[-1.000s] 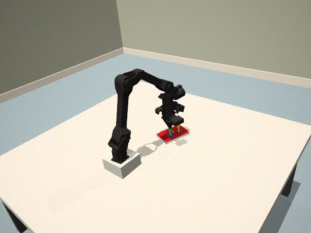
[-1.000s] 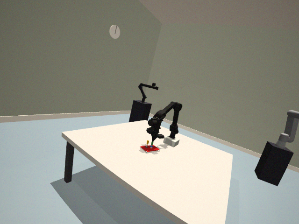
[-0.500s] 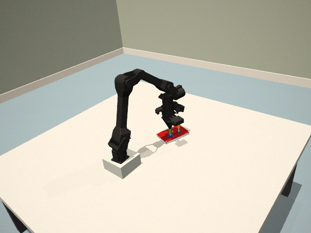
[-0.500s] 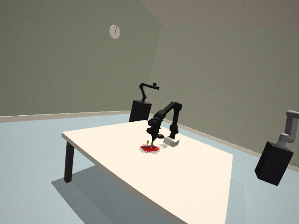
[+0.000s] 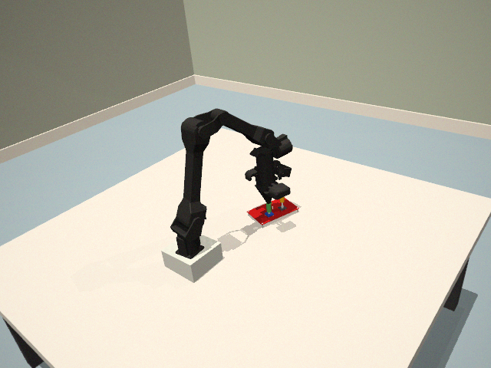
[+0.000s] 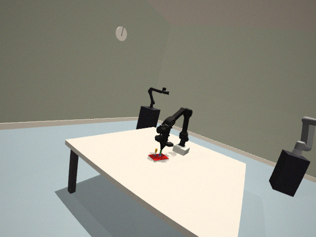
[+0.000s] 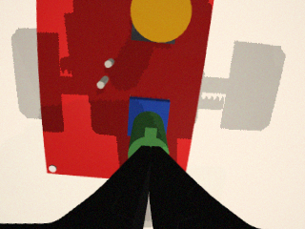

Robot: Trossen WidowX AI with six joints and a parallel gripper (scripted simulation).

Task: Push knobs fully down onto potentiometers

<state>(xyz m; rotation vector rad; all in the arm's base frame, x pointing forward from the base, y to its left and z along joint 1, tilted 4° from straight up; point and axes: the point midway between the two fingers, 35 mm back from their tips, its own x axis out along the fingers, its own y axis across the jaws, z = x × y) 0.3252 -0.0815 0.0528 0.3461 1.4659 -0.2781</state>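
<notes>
Fingers (image 5: 269, 202) (image 6: 161, 148), black and pressed together, are forming a blunt tip over the green cylindrical knob (image 5: 268, 208) (image 6: 160, 152) (image 7: 149, 143) above its blue potentiometer (image 5: 269, 215) (image 6: 159, 155) (image 7: 149, 108), apparently for pushing straight down.

Red board, green and yellow-orange knobs
The circuit board (image 5: 258, 216) (image 6: 161, 158) (image 7: 76, 153) is plain red; the green knob (image 5: 268, 208) (image 6: 161, 151) (image 7: 138, 144) pairs with a blue potentiometer (image 5: 269, 214) (image 6: 159, 155) (image 7: 159, 107), the yellow-orange knob (image 5: 281, 199) (image 6: 156, 150) (image 7: 161, 14) with dark grey; the pincer (image 5: 268, 202) (image 6: 161, 149) (image 7: 149, 156) is black, the tabletop (image 5: 317, 285) (image 6: 193, 188) (image 7: 257, 181) cream.
</notes>
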